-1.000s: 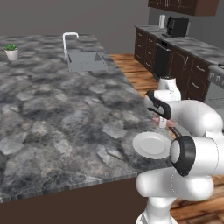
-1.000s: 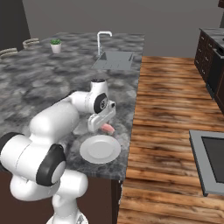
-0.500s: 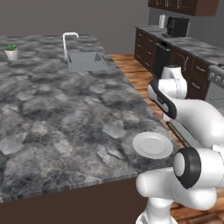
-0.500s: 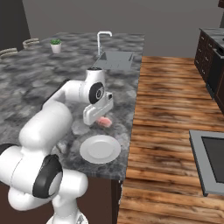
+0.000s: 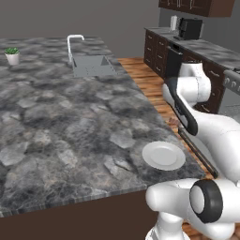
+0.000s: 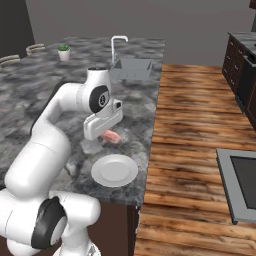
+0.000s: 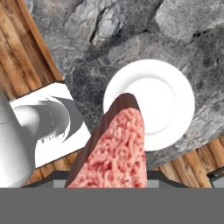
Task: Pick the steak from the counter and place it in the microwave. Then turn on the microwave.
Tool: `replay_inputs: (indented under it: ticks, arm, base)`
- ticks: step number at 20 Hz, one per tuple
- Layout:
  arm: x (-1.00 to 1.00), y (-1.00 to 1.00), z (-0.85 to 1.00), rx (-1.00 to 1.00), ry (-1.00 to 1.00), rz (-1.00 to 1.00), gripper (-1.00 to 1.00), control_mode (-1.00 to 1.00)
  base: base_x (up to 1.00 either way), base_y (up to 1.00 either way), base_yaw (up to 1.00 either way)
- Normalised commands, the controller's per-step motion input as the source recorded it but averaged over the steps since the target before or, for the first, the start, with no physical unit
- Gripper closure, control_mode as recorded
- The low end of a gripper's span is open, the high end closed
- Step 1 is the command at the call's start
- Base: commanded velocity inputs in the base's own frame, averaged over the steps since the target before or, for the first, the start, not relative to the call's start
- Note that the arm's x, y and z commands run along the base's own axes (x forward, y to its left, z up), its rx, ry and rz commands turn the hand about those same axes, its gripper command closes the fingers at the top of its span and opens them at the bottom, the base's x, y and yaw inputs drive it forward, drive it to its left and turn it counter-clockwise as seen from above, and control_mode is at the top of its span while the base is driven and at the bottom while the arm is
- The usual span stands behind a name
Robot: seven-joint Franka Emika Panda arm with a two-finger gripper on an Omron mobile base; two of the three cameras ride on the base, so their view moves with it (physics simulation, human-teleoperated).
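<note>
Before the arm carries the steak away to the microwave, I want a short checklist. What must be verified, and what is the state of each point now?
1. Steak held in gripper: ok; in the hand view it sticks out from between the fingertips.
2. Steak lifted off the counter: ok, it hangs above the stone.
3. Steak clear of the white plate: ok, the plate lies apart, below.
4. Grip firm enough for travel: cannot tell.
5. Microwave door open: cannot tell.
6. Path over the wooden floor: ok nearby.
</note>
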Motion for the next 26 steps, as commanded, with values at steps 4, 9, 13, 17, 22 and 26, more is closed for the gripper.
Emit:
replay_inputs:
  ticks: [4,9,13,17,22,26]
  arm:
    - [-0.53,0.15,0.20,-0.02,-0.02,0.00,1.00,-1.00]
    - [-0.53,0.16,0.19,-0.03,-0.04,0.00,1.00,-1.00]
    - [-0.32,0.19,0.14,-0.03,-0.01,0.00,1.00,-1.00]
    - [-0.09,0.21,0.15,-0.01,0.00,0.00,1.00,-1.00]
    - [-0.11,0.19,0.10,0.00,0.00,0.00,1.00,-1.00]
    - [0.00,0.00,0.00,0.00,0.00,0.00,1.00,1.00]
  base:
    - [0.00,0.00,0.00]
    - [0.00,0.00,0.00]
    - [0.00,0.00,0.00]
    - [0.00,0.00,0.00]
    - [0.00,0.00,0.00]
    - [-0.18,0.21,0.00]
